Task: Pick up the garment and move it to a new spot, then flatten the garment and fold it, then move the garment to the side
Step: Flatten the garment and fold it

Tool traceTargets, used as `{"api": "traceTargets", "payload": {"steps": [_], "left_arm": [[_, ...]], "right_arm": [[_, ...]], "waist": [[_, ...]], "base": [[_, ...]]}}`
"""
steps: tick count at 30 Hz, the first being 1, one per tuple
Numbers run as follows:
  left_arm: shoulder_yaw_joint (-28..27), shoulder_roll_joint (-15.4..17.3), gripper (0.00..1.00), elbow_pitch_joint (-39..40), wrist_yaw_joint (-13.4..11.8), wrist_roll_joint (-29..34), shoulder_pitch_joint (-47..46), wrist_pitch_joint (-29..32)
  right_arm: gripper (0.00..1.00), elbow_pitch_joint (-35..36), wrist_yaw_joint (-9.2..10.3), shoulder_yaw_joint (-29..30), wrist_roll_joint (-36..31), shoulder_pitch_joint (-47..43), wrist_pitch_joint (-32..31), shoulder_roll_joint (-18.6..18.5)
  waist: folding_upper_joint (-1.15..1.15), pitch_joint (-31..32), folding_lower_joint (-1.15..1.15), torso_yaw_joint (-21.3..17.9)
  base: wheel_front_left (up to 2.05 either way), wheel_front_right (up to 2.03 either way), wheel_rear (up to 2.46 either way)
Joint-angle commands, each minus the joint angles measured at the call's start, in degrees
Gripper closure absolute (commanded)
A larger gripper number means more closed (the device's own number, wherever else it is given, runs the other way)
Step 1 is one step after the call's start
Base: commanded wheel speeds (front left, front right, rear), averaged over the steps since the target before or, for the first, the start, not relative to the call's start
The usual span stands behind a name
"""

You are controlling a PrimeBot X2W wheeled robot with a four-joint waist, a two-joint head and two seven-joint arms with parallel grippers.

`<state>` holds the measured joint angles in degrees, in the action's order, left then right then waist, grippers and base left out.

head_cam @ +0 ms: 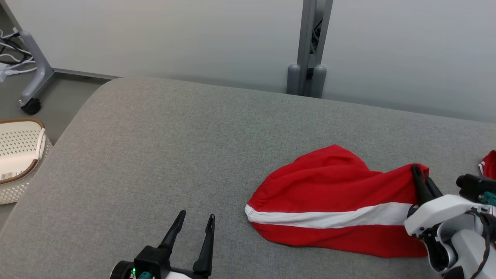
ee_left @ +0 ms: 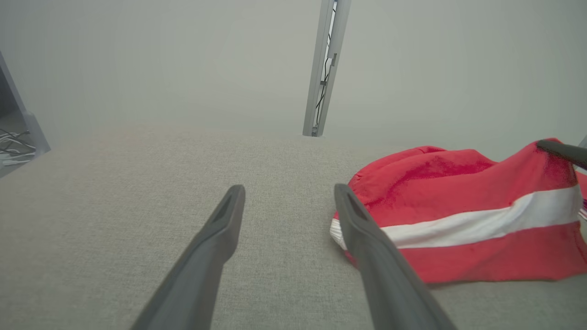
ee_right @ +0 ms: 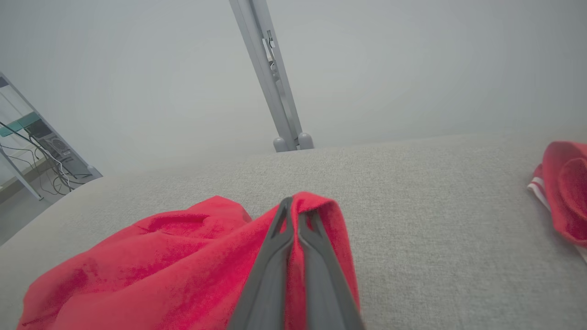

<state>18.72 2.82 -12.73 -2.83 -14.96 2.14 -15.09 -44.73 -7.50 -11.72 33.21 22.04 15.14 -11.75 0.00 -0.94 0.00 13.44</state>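
Observation:
The garment (head_cam: 329, 201) is red with a white stripe and lies bunched on the grey padded table (head_cam: 162, 155), right of centre. My right gripper (head_cam: 420, 175) is shut on the garment's raised right edge; in the right wrist view its fingers (ee_right: 270, 256) pinch red cloth (ee_right: 174, 256) between them. My left gripper (head_cam: 197, 220) stands open near the front edge, left of the garment and apart from it. In the left wrist view its fingers (ee_left: 367, 238) spread wide over bare table, with the garment (ee_left: 458, 215) just to the right.
A second piece of red cloth (head_cam: 489, 164) with white trim lies at the table's right edge, also seen as red cloth (ee_right: 566, 192) in the right wrist view. A white perforated basket (head_cam: 17, 155) stands on the floor at left. A grey post (head_cam: 308, 58) rises behind the table.

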Motion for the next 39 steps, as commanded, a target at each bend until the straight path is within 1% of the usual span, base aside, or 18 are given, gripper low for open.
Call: {"api": "traceTargets", "payload": {"steps": [1, 4, 7, 8, 9, 13, 17, 19, 23, 30, 35, 37, 39], "left_arm": [[0.1, 0.2, 0.0, 0.2, 0.1, 0.2, -1.3, -0.1], [0.8, 0.2, 0.0, 0.2, 0.1, 0.1, -2.2, -0.1], [1.3, 0.2, 0.0, -0.2, 0.0, 0.0, -3.2, -0.1], [1.5, 0.2, 0.0, -0.3, 0.0, -0.1, -3.3, -0.1], [1.6, 0.2, 0.0, -0.5, 0.1, -0.1, -3.5, -0.1], [1.6, 0.2, 0.0, -1.1, -0.4, -0.2, -3.6, -0.1], [1.0, 0.2, 0.0, -1.4, -0.7, -0.2, -2.5, -0.1], [0.8, 0.2, 0.0, -1.3, -0.5, -0.3, -2.1, -0.1], [0.7, 0.2, 0.0, -1.9, -0.1, -0.6, -1.3, -0.1], [-0.1, 0.2, 0.0, -2.6, -0.3, -1.5, 0.3, -0.1], [-0.3, 0.2, 0.0, -3.1, -0.5, -2.3, 1.0, -0.1], [-0.4, 0.2, 0.0, -2.9, -0.7, -2.6, 1.4, -0.1], [-0.6, 0.2, 0.0, -2.9, -0.8, -2.7, 1.7, -0.1]], "right_arm": [[1.0, -0.7, 0.02, -0.1, -0.5, 1.6, 0.0, -0.9], [1.0, -3.5, 0.02, -0.5, -0.8, 5.0, 0.0, -1.4], [1.0, -7.8, 0.02, -1.2, -0.7, 8.2, 0.0, -1.5], [0.74, -9.3, 0.02, -1.5, -0.9, 9.0, 0.0, -1.5], [0.0, -10.5, 0.02, -1.6, -1.2, 9.8, 0.0, -1.6], [0.0, -11.7, 0.02, -0.3, -2.5, 10.6, 0.0, -1.4], [0.0, -9.4, 0.02, 1.4, -5.6, 7.9, 0.0, -1.6], [0.0, -6.4, 0.02, 2.4, -7.2, 5.9, 0.0, -1.0], [0.0, 1.8, 0.03, 3.4, -10.1, -0.2, 0.0, 0.2], [0.0, 14.8, 0.02, 4.2, -12.4, -11.3, 0.0, 2.5], [0.0, 22.0, 0.02, 6.2, -15.3, -18.7, 0.0, 3.8], [0.0, 24.8, 0.02, 7.3, -16.5, -21.3, 0.0, 4.9], [0.0, 26.0, 0.02, 7.9, -17.3, -22.5, 0.0, 5.4]], "waist": [[0.0, -0.9, 0.0, 0.6], [0.0, -2.1, 0.0, 1.2], [0.0, -3.0, 0.0, 1.5], [0.0, -3.1, 0.0, 1.5], [0.0, -3.2, 0.0, 1.5], [0.0, -2.7, 0.0, 0.7], [0.0, -1.3, 0.0, -1.3], [0.0, -0.6, 0.0, -2.4], [0.0, 1.0, 0.0, -4.7], [0.0, 4.1, 0.0, -9.0], [0.0, 6.0, 0.0, -10.3], [0.0, 6.5, 0.0, -10.6], [0.0, 6.8, 0.0, -10.8]], "base": [[0.0, 0.0, 0.0], [0.0, 0.0, 0.0], [0.0, 0.0, 0.0], [0.0, 0.0, 0.0], [0.0, 0.0, 0.0], [0.0, 0.0, 0.0], [0.0, 0.0, 0.0], [0.0, 0.0, 0.0], [0.0, 0.0, 0.0], [0.0, 0.0, 0.0], [0.0, 0.0, 0.0], [0.0, 0.0, 0.0], [0.0, 0.0, 0.0]]}}
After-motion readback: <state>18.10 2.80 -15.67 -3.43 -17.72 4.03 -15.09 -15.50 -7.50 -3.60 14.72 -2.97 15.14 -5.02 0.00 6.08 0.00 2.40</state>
